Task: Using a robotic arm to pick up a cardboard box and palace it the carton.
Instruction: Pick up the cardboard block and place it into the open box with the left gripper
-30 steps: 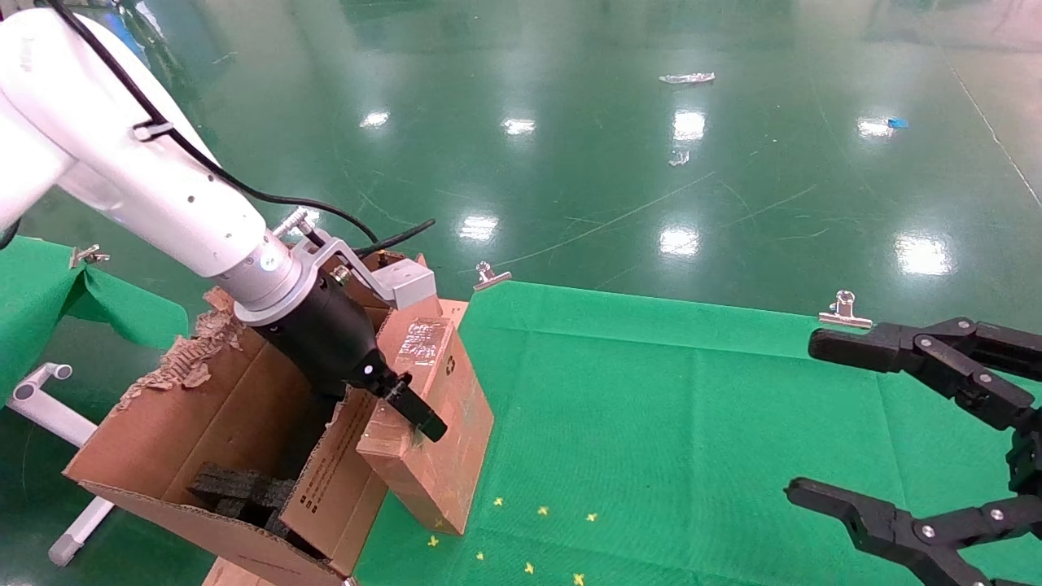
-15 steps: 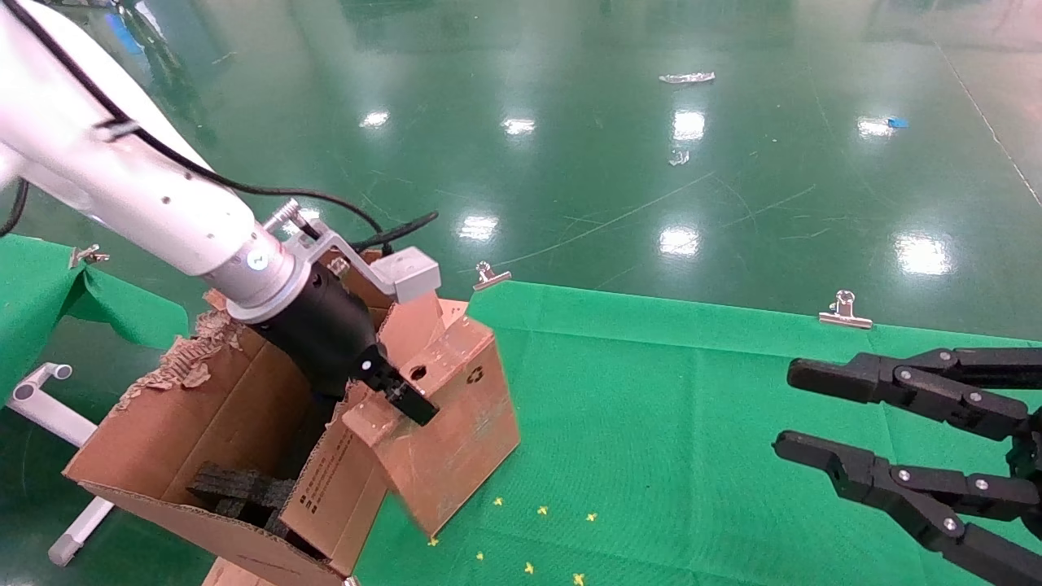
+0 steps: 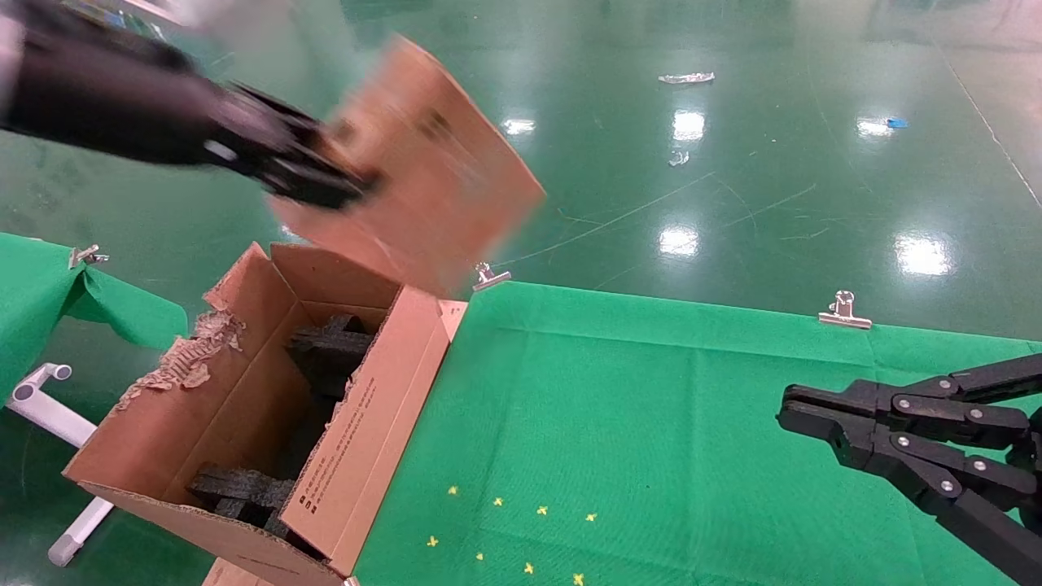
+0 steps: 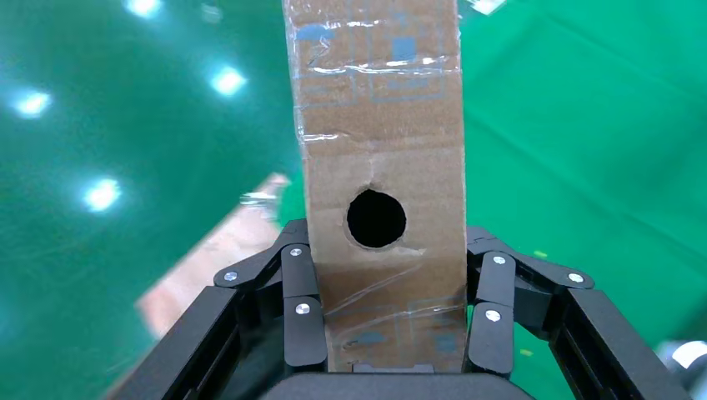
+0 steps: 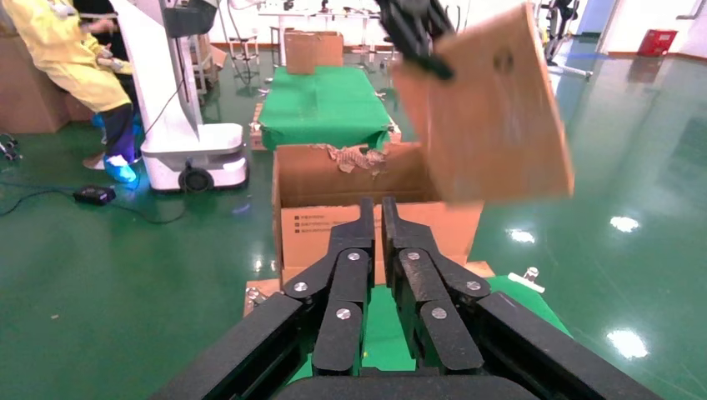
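My left gripper (image 3: 326, 175) is shut on the cardboard box (image 3: 440, 171) and holds it tilted in the air, high above the carton's far end. In the left wrist view the fingers (image 4: 302, 325) clamp the box's narrow taped side (image 4: 379, 150), which has a round hole. The carton (image 3: 366, 407) stands open at the table's left edge, with a torn flap, black print and black foam blocks (image 3: 326, 350) inside. My right gripper (image 3: 785, 407) is shut and empty over the table's right side. The right wrist view shows it (image 5: 375, 204) facing the carton (image 5: 333, 179) and the raised box (image 5: 500, 117).
A green cloth covers the table (image 3: 651, 423), held by binder clips (image 3: 844, 311) at its far edge. A second green-covered table (image 3: 32, 293) and a white tube frame (image 3: 49, 415) stand to the left. A person in yellow (image 5: 67, 58) and a white robot base (image 5: 183, 158) are beyond.
My left arm has swung the box up from against the carton's printed flap to high above the carton. My right gripper has gone from wide open to shut.
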